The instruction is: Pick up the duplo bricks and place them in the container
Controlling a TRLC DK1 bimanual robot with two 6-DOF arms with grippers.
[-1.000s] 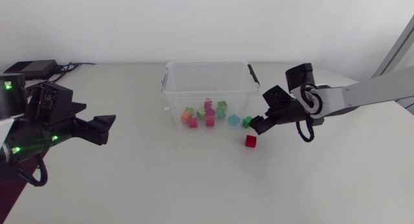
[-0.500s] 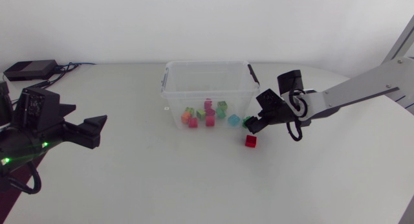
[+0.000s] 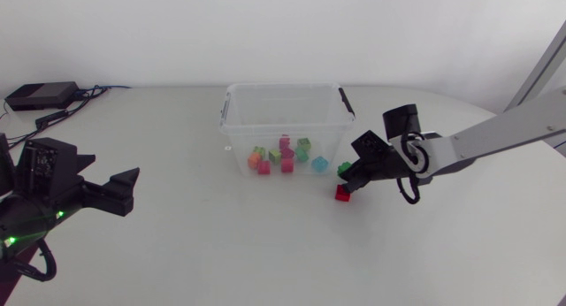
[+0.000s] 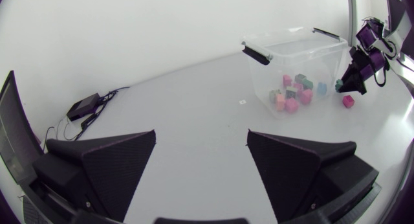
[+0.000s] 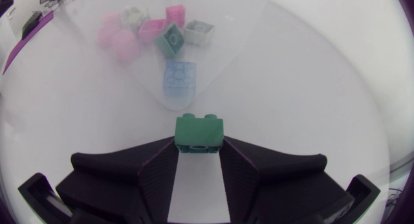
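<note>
You see a clear plastic container (image 3: 281,87) holding several coloured duplo bricks (image 3: 285,156); a red duplo brick (image 3: 342,194) lies just outside; your right tool (image 5: 198,153) grips a green duplo brick (image 5: 199,130).

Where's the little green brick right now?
Right wrist view shows the green brick clamped in the right tool, outside the container by its right front corner, near the red brick.

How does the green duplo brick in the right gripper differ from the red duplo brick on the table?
The small green duplo brick is clamped between the fingers of the right gripper; the small red duplo brick lies free on the white table. Colour differs: green against red. Both are outside the clear plastic container, by its corner.
</note>
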